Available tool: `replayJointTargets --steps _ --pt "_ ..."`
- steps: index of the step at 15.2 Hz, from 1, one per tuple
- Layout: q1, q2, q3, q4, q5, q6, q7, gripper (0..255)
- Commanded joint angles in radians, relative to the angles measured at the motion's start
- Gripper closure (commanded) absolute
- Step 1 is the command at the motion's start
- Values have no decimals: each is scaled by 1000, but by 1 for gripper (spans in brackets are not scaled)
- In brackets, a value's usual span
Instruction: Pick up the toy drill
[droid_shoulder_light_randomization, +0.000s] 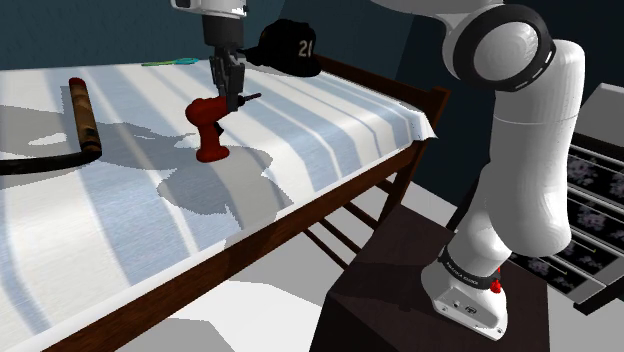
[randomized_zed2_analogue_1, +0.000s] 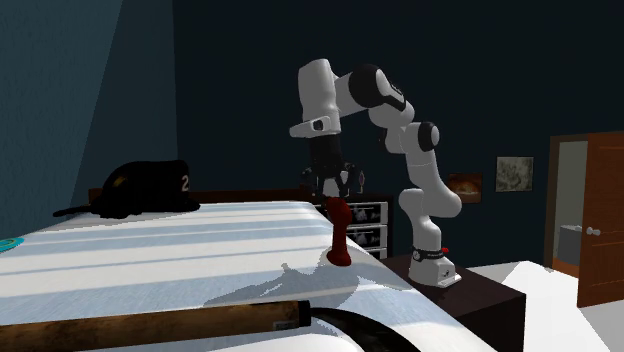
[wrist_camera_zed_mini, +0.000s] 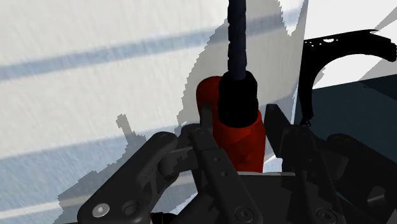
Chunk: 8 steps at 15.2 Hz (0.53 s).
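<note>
Red toy drill (droid_shoulder_light_randomization: 208, 118) stands upright on the striped bed (droid_shoulder_light_randomization: 330, 112) near its edge, directly beneath the pincer (droid_shoulder_light_randomization: 230, 97), which looks open around its body, long axis vertical.

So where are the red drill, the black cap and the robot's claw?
toy drill (droid_shoulder_light_randomization: 210, 136): shoulder view, its red handle.
black cap (droid_shoulder_light_randomization: 285, 45): shoulder view, its crown.
gripper (droid_shoulder_light_randomization: 231, 99): shoulder view, between its fingertips.

Open striped bedspread (droid_shoulder_light_randomization: 330, 110) surrounds the toy drill (droid_shoulder_light_randomization: 212, 128); the black cap (droid_shoulder_light_randomization: 285, 48) and brown rod (droid_shoulder_light_randomization: 84, 113) lie well apart from it.
</note>
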Motion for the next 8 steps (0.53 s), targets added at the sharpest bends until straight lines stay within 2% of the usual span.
replayJointTargets --steps 1,8 --pt "0 0 0 -1 0 1 0 255" --pt "0 2 0 14 0 -12 1 255"
